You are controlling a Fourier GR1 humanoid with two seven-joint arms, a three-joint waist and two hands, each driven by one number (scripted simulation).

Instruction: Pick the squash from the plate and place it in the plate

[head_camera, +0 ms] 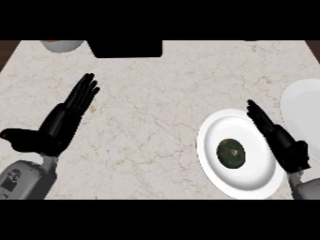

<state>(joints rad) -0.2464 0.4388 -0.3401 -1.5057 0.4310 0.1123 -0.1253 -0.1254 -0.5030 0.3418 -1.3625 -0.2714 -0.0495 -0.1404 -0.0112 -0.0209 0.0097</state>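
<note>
Head view: right hand [287, 143], open and empty, stands at three o'clock of the squash [232, 153]; closing sideways could roll it across its plate [213, 136]. Left hand [57, 127] rests open.

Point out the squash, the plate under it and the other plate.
squash [232, 153]: head view, middle of its dark top.
plate under the squash [221, 129]: head view, bare upper-left part.
other plate [318, 112]: head view, bare white middle.
</note>
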